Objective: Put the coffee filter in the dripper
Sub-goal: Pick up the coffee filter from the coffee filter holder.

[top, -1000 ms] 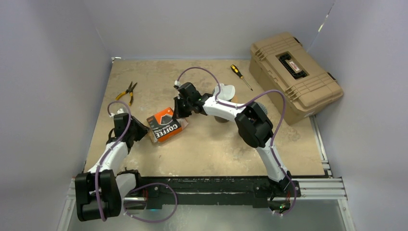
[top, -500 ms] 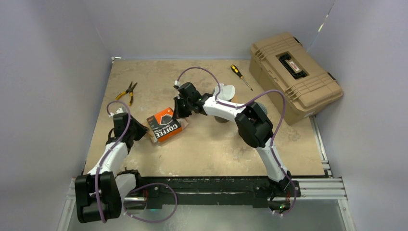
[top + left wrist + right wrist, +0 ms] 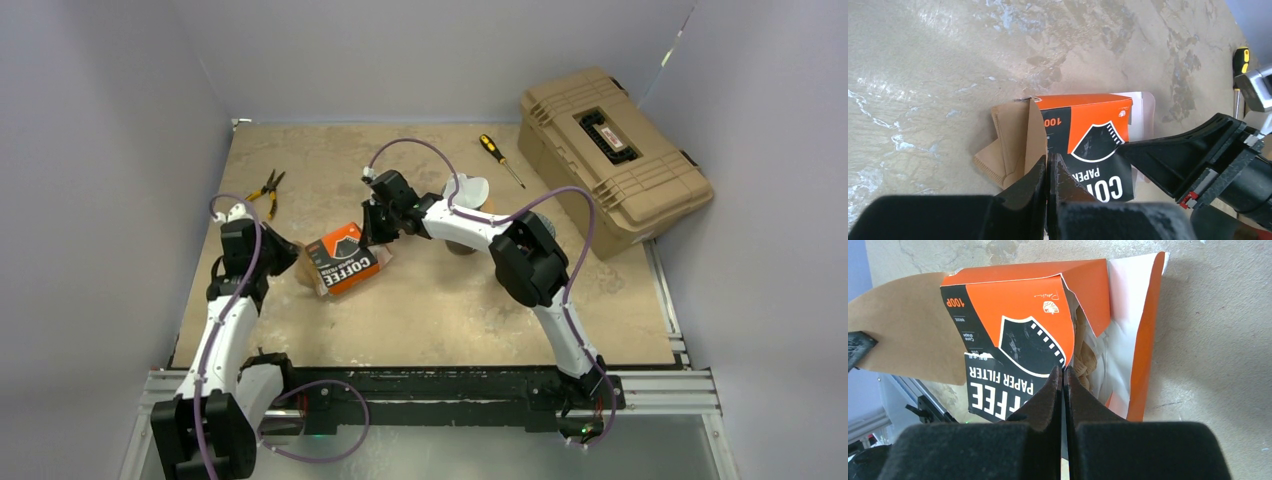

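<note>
An orange and black coffee filter box [image 3: 345,260] lies open in the middle of the table. My right gripper [image 3: 372,232] is shut on the box's open end; in the right wrist view [image 3: 1063,371] the jaws pinch its wall [image 3: 1013,335]. My left gripper [image 3: 283,255] is shut on a brown paper coffee filter [image 3: 306,282] just left of the box. In the left wrist view the jaws [image 3: 1049,159] pinch the filter's edge [image 3: 1013,145]. The filter also shows in the right wrist view [image 3: 903,335]. The white dripper [image 3: 470,187] stands behind the right arm, partly hidden.
A tan toolbox [image 3: 615,155] fills the back right corner. A yellow-handled screwdriver [image 3: 500,158] lies to its left. Yellow pliers [image 3: 263,190] lie at the back left. More brown filters show inside the box [image 3: 1087,360].
My left arm has moved left and up, away from the box, with the brown filter in its jaws. The right arm and the box have stayed still.
</note>
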Robot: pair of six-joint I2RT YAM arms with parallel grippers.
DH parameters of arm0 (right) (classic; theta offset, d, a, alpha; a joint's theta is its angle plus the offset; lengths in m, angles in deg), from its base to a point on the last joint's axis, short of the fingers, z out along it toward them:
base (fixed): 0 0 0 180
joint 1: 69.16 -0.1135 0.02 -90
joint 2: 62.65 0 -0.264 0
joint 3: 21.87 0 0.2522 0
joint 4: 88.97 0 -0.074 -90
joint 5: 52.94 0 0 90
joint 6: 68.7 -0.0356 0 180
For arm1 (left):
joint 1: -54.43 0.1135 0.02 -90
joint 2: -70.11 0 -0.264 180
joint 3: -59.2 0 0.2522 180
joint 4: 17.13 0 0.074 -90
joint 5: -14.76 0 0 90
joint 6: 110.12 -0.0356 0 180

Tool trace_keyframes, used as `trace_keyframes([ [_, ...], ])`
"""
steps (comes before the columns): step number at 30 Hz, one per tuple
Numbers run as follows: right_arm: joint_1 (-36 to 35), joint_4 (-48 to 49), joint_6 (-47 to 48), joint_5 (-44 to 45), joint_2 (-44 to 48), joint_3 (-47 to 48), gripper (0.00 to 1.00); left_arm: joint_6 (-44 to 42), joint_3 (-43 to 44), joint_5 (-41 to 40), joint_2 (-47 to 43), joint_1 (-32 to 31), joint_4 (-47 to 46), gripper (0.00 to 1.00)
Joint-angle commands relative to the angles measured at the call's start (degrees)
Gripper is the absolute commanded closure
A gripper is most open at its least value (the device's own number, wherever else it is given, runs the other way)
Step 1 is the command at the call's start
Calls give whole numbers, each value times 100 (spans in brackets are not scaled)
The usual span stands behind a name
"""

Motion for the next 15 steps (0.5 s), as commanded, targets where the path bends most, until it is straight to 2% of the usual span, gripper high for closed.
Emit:
trace_keyframes([
  [1,60,-241,166,232,312,-59,100,-248,523,123,-145,-30,327,100],
  [2,57,-247,173,234,329,-50,100,-280,619,124,-180,-29,398,100],
  [4,60,-267,197,230,366,-39,93,-390,849,133,-247,-27,583,100],
  [11,58,-181,307,216,774,-31,50,-950,1664,40,-446,-29,1176,100],
  [15,53,79,456,319,1090,0,24,-1234,1851,241,-568,-31,1100,100],
])
